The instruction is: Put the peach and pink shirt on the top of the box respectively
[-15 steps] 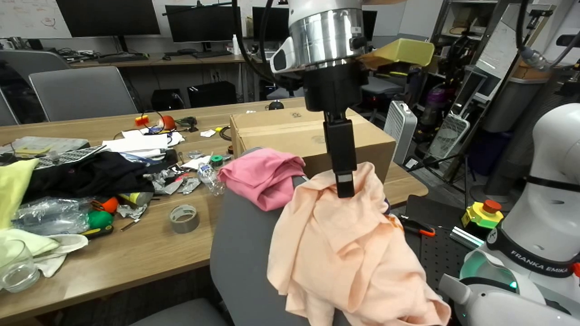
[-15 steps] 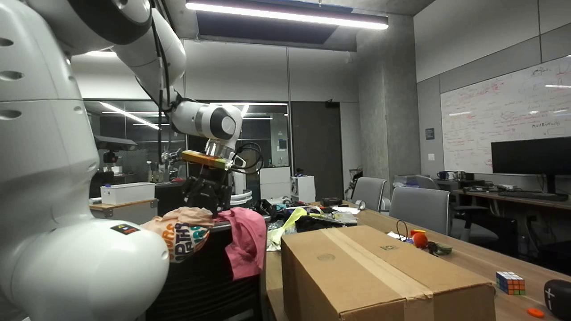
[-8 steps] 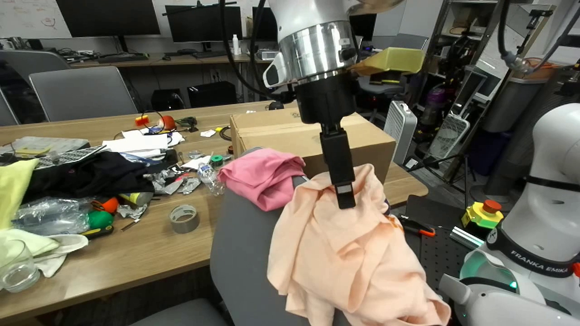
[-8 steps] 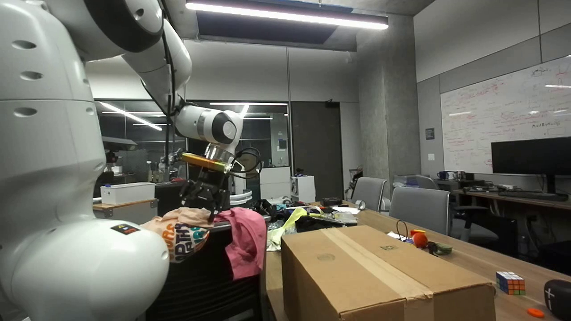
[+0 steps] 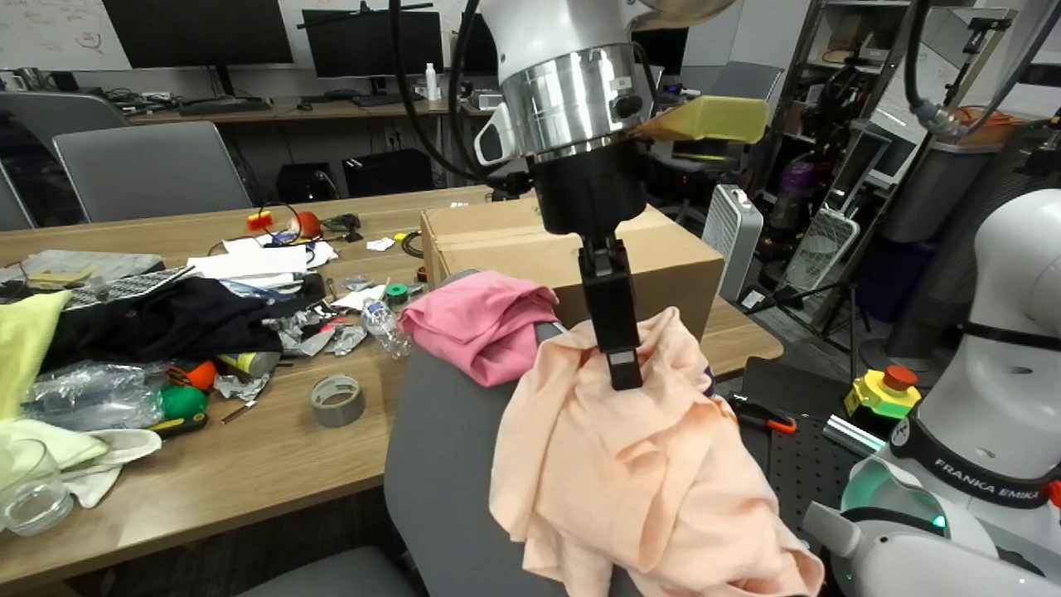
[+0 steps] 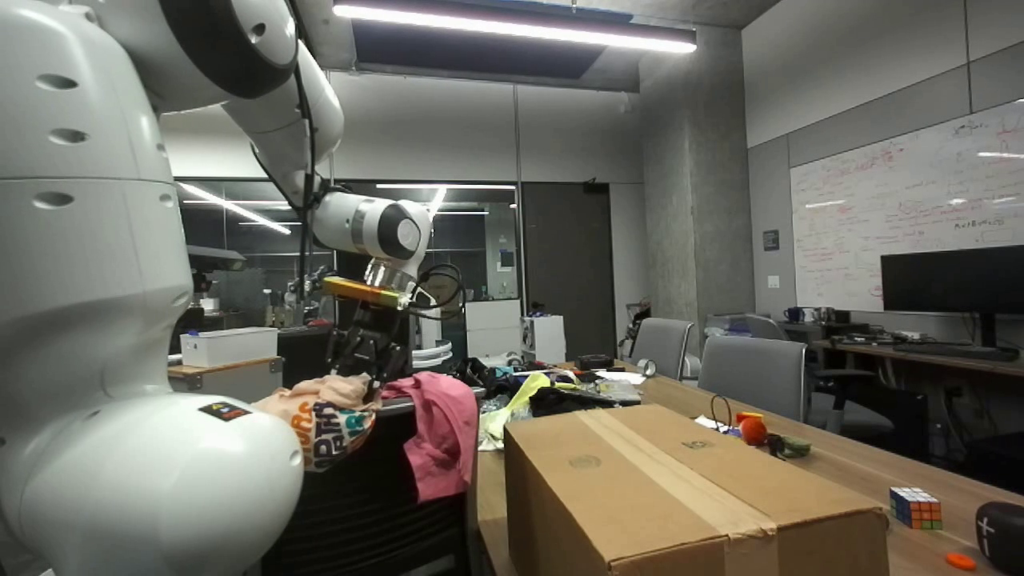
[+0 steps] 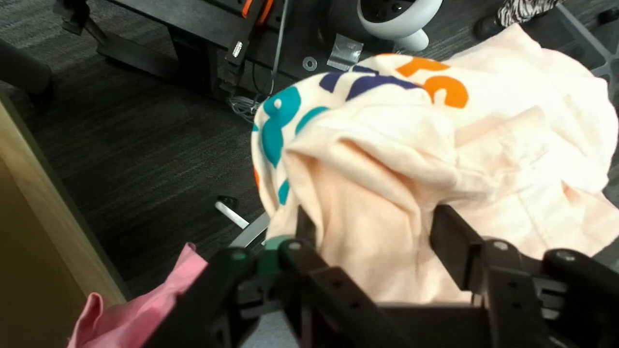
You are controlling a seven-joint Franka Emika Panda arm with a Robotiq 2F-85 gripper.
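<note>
The peach shirt (image 5: 646,489) lies bunched over the top of a chair back; its printed side shows in an exterior view (image 6: 336,424) and in the wrist view (image 7: 387,169). My gripper (image 5: 626,373) points down into its upper folds. In the wrist view the gripper (image 7: 372,224) has its fingers apart, with peach cloth between them and the left fingertip partly behind a fold. The pink shirt (image 5: 489,323) hangs over the same chair back, beside the peach one, also seen in an exterior view (image 6: 444,432). The closed cardboard box (image 5: 514,240) stands behind the chair, its top bare (image 6: 656,488).
The grey chair back (image 5: 443,439) stands against the wooden table (image 5: 348,464). A tape roll (image 5: 337,400), a plastic bottle (image 5: 383,325) and dark cloth (image 5: 166,323) lie on the table. A puzzle cube (image 6: 916,508) sits near the box. An emergency stop (image 5: 885,391) is near the robot base.
My gripper has moved down and slightly left in an exterior view, tilting a little, and its tips now press into the peach shirt. The shirt's upper folds have shifted slightly. The pink shirt and box are unmoved.
</note>
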